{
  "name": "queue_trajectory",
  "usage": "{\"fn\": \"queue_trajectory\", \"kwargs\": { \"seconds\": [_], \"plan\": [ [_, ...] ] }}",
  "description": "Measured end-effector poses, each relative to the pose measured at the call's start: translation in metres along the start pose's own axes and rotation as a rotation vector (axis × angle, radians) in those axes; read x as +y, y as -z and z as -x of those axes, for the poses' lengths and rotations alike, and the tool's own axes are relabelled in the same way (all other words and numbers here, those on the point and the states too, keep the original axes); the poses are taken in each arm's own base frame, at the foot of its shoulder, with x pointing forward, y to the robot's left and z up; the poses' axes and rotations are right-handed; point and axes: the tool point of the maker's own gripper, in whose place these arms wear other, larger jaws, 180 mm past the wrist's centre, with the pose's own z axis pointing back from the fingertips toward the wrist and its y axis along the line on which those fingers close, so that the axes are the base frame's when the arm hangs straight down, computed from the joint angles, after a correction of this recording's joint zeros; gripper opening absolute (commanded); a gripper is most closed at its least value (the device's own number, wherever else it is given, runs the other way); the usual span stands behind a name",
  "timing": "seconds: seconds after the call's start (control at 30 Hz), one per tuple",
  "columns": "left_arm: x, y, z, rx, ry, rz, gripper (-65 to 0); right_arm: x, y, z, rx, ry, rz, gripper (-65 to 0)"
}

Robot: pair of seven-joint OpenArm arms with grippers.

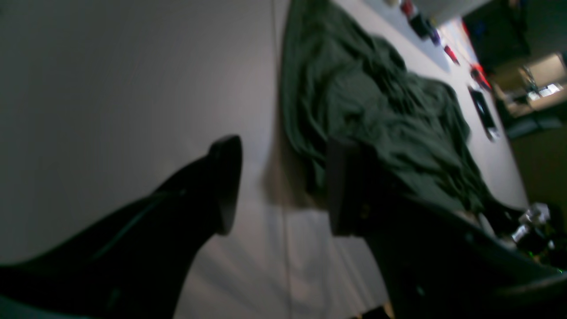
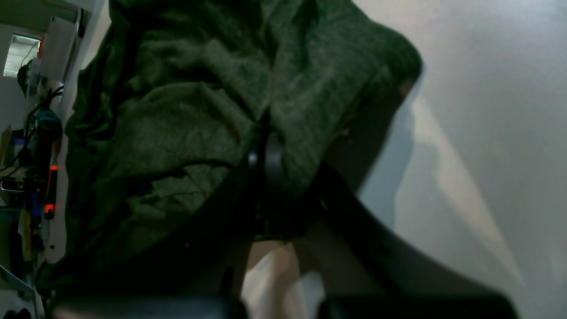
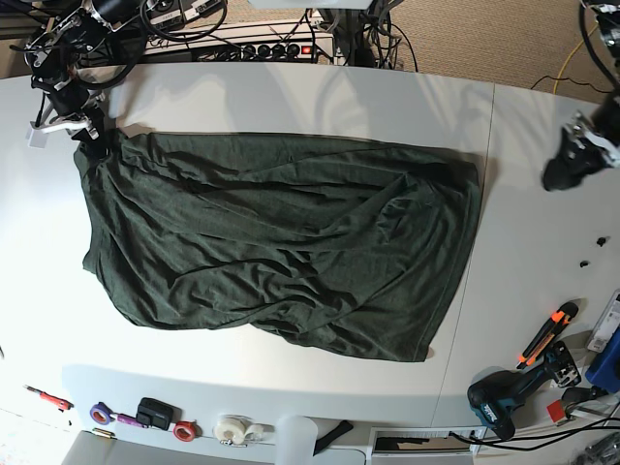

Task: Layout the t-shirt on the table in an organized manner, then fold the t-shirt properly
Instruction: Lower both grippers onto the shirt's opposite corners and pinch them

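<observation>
The dark green t-shirt (image 3: 281, 242) lies spread and wrinkled across the white table (image 3: 291, 97). My right gripper (image 3: 94, 143) is at the shirt's far left corner, shut on a bunch of its cloth; in the right wrist view the gripper (image 2: 266, 164) is pinched together with the t-shirt (image 2: 177, 110) draped over it. My left gripper (image 3: 562, 174) hangs over bare table to the right of the shirt, apart from it. In the left wrist view the left gripper (image 1: 283, 190) is open and empty, and the t-shirt (image 1: 376, 110) lies beyond its fingers.
A table seam (image 3: 489, 194) runs just right of the shirt. A drill (image 3: 499, 402) and an orange-black tool (image 3: 547, 334) lie at the front right. Tape rolls (image 3: 231, 429) and small tools line the front edge. Cables and a power strip (image 3: 262, 48) run along the back.
</observation>
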Motion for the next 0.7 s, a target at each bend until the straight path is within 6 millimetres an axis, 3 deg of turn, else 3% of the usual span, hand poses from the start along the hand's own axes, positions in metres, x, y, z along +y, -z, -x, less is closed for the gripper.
{"fn": "queue_trajectory", "kwargs": {
  "seconds": [0.17, 0.4, 0.57, 0.7],
  "plan": [
    [-0.029, 0.028, 0.043, 0.126, 0.014, 0.118, -32.6, 0.004, 0.0, 0.002, 0.009, -0.016, -0.022, -65.0],
    [-0.068, 0.06, 0.032, 0.153, 0.157, 0.213, -32.9, 0.004, 0.0, 0.002, 0.013, -0.016, -0.022, -65.0],
    [-0.092, 0.086, 0.063, 0.29, 0.241, 0.276, -32.8, 0.004, 0.0, 0.003, 0.014, -0.015, -0.022, -65.0],
    [-0.111, 0.102, 0.075, 0.343, 0.286, 0.335, -32.8, 0.004, 0.0, 0.002, 0.013, -0.014, -0.025, -65.0]
  ]
}}
